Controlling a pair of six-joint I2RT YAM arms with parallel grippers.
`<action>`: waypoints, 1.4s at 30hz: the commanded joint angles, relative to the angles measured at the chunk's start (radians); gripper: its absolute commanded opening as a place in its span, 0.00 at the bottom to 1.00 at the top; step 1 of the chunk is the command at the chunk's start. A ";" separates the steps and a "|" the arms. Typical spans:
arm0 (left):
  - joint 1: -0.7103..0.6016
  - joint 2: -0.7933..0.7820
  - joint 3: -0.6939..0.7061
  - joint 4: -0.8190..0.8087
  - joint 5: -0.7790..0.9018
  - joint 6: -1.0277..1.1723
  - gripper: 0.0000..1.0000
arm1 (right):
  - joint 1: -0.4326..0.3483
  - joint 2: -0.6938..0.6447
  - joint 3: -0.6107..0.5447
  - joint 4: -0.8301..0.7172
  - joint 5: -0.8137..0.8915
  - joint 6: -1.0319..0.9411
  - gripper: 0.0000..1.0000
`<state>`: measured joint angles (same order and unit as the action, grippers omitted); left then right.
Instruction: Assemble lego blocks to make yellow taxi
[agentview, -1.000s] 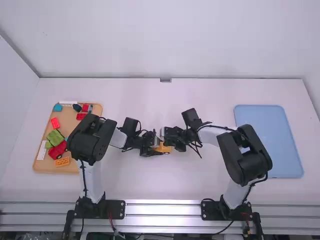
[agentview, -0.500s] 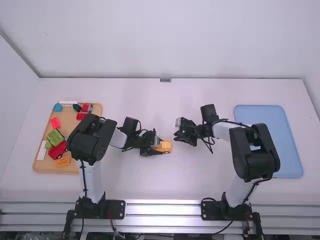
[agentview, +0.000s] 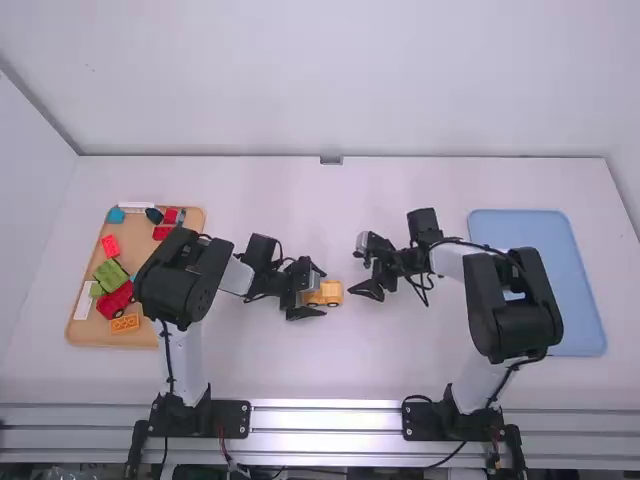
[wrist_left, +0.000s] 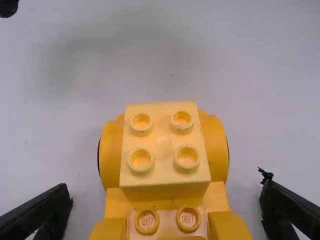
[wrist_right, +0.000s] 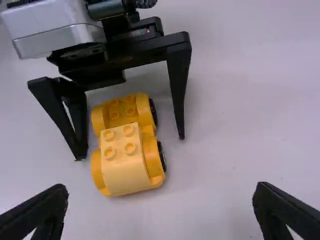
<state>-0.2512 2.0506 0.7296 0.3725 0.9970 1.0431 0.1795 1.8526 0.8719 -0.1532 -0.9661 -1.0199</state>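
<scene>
While two black grippers face each other near the center of the high view, one yellow toy vehicle (agentview: 333, 292) stands on the smooth white table (agentview: 300, 370) between them. The left gripper (agentview: 320, 292) has its jaws released, two pointed fingers spread around the vehicle with gaps at both sides. The right gripper (agentview: 358, 270), just right of center, is also parted, with nothing between its fingers. One pale yellow block (wrist_left: 165, 145), boxy glossy plastic with four round studs, sits on the vehicle's rounded body; two black tires line one side. At the left of the frame, one tan tray (agentview: 85, 330) bears one orange block (agentview: 125, 323), two white strips and perhaps four red pieces, partly hidden by the arm. One flat blue tray (agentview: 575, 290) lies at the right.
</scene>
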 joint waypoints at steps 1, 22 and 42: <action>0.019 -0.018 -0.010 -0.063 -0.093 -0.006 0.99 | 0.004 -0.040 -0.003 -0.002 -0.027 0.010 0.98; 0.284 -0.612 0.123 -0.695 -0.230 -0.193 0.99 | 0.180 -0.104 0.116 -0.007 0.023 0.105 0.99; 0.797 -0.845 0.130 -0.849 -1.209 -1.457 0.99 | 0.207 -0.104 0.298 0.059 0.126 0.317 0.99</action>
<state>0.4831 1.2190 0.8444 -0.4480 -0.0669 -0.2478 0.3882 1.7679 1.1233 -0.0917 -0.8486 -0.7387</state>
